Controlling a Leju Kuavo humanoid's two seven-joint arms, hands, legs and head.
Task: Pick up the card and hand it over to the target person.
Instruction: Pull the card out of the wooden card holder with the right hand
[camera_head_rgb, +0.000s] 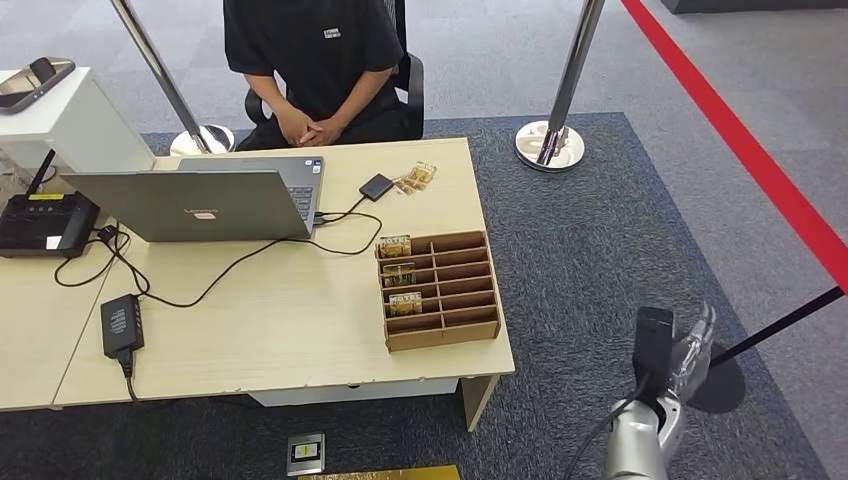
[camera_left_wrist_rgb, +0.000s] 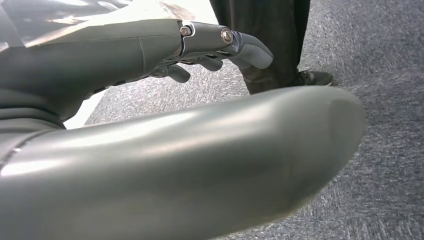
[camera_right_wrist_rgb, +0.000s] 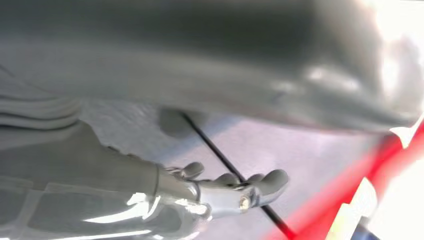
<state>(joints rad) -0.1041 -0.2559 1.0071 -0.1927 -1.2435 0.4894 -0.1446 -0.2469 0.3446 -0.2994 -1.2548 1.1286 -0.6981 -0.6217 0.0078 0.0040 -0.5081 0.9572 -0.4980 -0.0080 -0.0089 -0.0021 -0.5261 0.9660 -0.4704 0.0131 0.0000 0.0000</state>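
Note:
Three gold-and-white cards (camera_head_rgb: 398, 273) stand in the left slots of a wooden slotted box (camera_head_rgb: 455, 300) at the desk's right end. More small cards (camera_head_rgb: 418, 177) lie loose near the desk's far edge. A person in a black shirt (camera_head_rgb: 310, 60) sits behind the desk with hands clasped. My right hand (camera_head_rgb: 682, 355) hangs low to the right of the desk, over the carpet, well away from the box. In the right wrist view my right hand (camera_right_wrist_rgb: 220, 192) has loosely extended fingers and holds nothing. My left hand (camera_left_wrist_rgb: 200, 50) is also empty, fingers loosely extended above the carpet.
A grey laptop (camera_head_rgb: 190, 205), a black router (camera_head_rgb: 40, 225), a power brick (camera_head_rgb: 122, 325) with cables and a small black device (camera_head_rgb: 376, 187) sit on the desk (camera_head_rgb: 300, 320). Stanchion posts (camera_head_rgb: 548, 140) and a red barrier belt (camera_head_rgb: 750, 150) border the carpet. A standing person's dark trousers (camera_left_wrist_rgb: 265, 45) are near my left hand.

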